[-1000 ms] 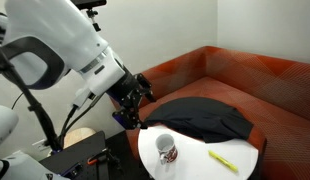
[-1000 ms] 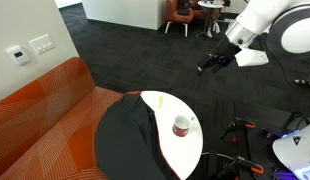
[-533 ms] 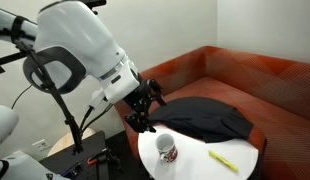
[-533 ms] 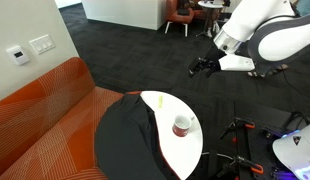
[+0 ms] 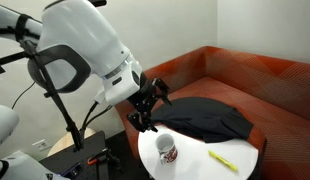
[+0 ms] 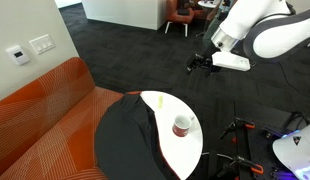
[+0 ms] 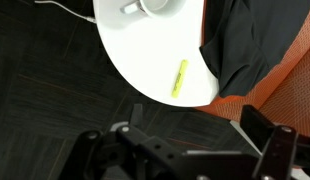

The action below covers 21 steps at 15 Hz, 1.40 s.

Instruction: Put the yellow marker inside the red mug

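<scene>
The yellow marker [image 5: 223, 160] lies flat on the round white table [image 5: 195, 168], apart from the red mug [image 5: 166, 149], which stands upright near the table's other side. In the wrist view the marker [image 7: 179, 78] lies near the table's edge [image 7: 125, 60] and the mug [image 7: 147, 5] is cut off at the top. My gripper [image 5: 145, 106] hangs in the air beside the table, above the floor, open and empty. It also shows in an exterior view [image 6: 198, 65], well away from the mug [image 6: 181, 127], and in the wrist view [image 7: 185, 140].
A black cloth [image 5: 205, 115] drapes over the orange sofa [image 5: 265, 85] and onto the table's far part. Dark carpet [image 6: 115, 50] surrounds the table. Camera stands and cables [image 6: 245, 140] stand near the table.
The arm has swung further out and the gripper has moved closer toward the table's side. Mug and marker have not moved.
</scene>
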Available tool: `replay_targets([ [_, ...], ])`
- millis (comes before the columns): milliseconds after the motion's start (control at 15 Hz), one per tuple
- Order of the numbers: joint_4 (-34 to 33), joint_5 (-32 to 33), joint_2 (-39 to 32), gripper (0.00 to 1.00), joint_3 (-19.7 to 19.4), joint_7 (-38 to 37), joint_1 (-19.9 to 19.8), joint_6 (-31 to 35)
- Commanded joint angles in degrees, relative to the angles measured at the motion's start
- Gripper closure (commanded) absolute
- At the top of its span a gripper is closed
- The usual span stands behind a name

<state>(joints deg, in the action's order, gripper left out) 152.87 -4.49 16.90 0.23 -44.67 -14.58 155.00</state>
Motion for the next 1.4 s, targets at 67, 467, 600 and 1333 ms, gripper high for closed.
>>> replay_targets([
  [67, -9.51, 1.61, -9.49, 0.00, 1.26, -14.24, -1.36, -2.29],
  [467, -21.64, 3.95, -23.23, 0.00, -2.72, -26.51, 2.82, -3.92],
  [600, -25.01, 3.05, -27.41, 0.00, -4.39, -28.05, 4.51, -3.25],
  [1333, -38.77, -2.61, -44.94, 0.00, -8.39, -23.33, 7.47, -2.23],
])
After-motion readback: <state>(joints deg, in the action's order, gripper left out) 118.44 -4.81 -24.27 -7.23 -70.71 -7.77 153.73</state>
